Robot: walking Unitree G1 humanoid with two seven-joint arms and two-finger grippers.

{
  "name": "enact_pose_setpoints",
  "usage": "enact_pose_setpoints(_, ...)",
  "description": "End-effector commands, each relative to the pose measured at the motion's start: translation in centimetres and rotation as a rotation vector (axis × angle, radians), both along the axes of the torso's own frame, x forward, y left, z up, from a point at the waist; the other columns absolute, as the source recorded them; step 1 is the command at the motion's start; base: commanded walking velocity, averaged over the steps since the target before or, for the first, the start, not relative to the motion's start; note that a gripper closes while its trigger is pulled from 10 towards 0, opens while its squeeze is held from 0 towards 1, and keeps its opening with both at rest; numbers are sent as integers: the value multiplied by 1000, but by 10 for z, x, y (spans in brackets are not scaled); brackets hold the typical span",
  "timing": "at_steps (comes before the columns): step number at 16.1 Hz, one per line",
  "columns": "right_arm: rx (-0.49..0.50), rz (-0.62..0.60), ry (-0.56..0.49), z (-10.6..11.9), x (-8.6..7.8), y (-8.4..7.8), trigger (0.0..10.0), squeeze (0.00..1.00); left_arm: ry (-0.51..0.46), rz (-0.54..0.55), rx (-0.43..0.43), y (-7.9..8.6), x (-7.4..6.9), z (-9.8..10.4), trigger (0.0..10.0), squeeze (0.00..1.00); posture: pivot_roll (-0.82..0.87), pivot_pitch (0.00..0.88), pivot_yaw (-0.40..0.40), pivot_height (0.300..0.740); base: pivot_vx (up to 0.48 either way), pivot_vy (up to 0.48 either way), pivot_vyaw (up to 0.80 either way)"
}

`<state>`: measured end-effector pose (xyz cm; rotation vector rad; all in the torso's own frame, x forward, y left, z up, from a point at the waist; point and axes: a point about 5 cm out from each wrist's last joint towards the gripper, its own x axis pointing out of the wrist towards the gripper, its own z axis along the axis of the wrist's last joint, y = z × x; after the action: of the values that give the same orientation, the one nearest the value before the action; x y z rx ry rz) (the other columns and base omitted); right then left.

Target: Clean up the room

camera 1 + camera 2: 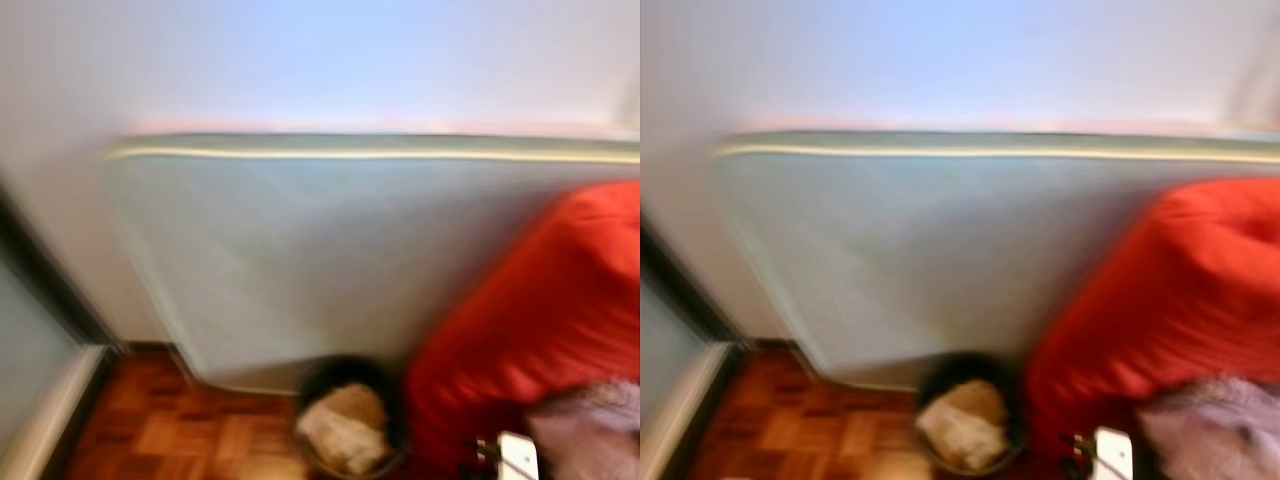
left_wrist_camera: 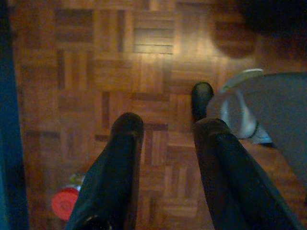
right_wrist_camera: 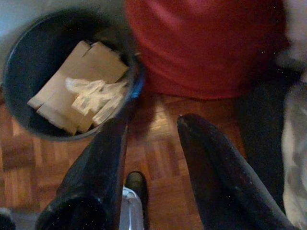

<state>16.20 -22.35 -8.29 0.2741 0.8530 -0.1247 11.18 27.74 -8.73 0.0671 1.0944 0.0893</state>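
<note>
- Right gripper (image 3: 148,127) hangs empty, fingers spread, over parquet floor (image 3: 158,143) just beside the dark bin (image 3: 19,52) with cardboard (image 3: 81,72) inside.
- Left gripper (image 2: 168,139) is also parted and empty; a red-capped bottle (image 2: 64,203) lies on the floor nearby.
- Red beanbag (image 1: 540,320) sits beside the bin, mattress (image 1: 330,260) behind.
- Looks like hunting for trash; next, probably grab that bottle.

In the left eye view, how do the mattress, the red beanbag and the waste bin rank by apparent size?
Largest to smallest:
1. mattress, leaning against the wall
2. red beanbag, partly cut off by the frame
3. waste bin, holding cardboard
The picture is blurred, but the differences are plain.
</note>
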Motion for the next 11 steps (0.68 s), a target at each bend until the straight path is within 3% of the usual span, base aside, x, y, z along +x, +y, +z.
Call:
enact_pose_setpoints(1,-5,-7,22,-2,-6,-3,10000,0,-5,0,-3,-1,1,0,10000,0,-7,0,-9,740,0,0,-775)
enact_pose_setpoints(11,-3,-8,20,-1,-4,-3,10000,0,-14,1,-9,-1,3,1,10000,0,-8,0,-7,740,0,0,-775)
